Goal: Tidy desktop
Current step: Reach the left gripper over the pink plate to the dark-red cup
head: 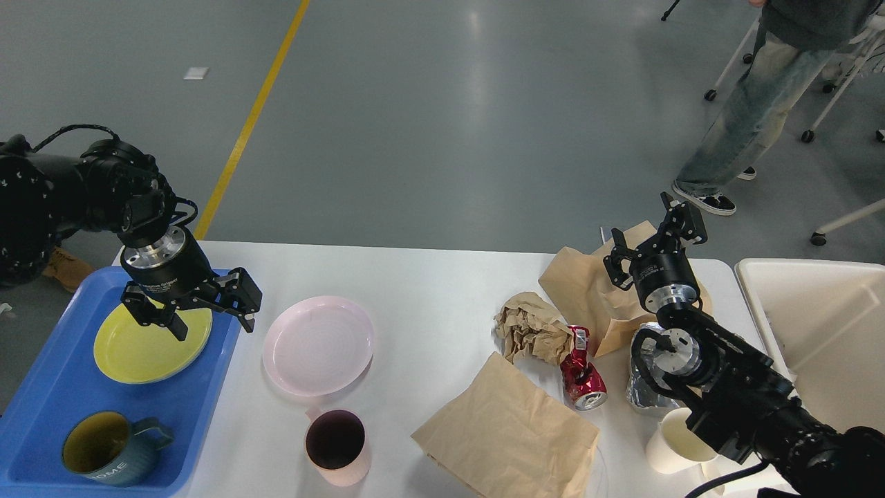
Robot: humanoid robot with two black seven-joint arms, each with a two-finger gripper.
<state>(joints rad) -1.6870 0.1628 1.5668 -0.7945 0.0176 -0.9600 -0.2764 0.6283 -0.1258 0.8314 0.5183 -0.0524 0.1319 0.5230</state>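
Landmark: the pink plate (318, 345), lying left of centre on the desktop (429, 290).

Nearest row. Pink mug (337, 446) just in front of the plate, empty as far as I can see. Right of it a flat brown paper bag (508, 432); further right, under my right arm, a white mug.

Left of the plate, the blue tray (41, 387) holds a dark teal mug (114, 448) and a yellow plate (148, 339).

Middle row, right of the plate: crumpled brown paper (529, 325), a crushed red can (581, 370), a foil-wrapped lump (643, 387), partly hidden by the arm, so what it is stays a guess.

Further right and back: second brown bag (588, 283). Past the desktop's right edge, the cream bin (816, 318).

Left gripper (207, 308) hovers above the tray's right rim, between yellow plate and pink plate, fingers spread wide, holding nothing. Right gripper (653, 232) sits raised above the far bag, fingers apart, empty.

Count: two plates, three mugs, two bags, one paper wad, one can, one foil lump.

Progress, my judgement: early. One plate and one mug are in the tray; the pink plate and pink mug are not. All rubbish remains on the desktop, none visible in the bin.
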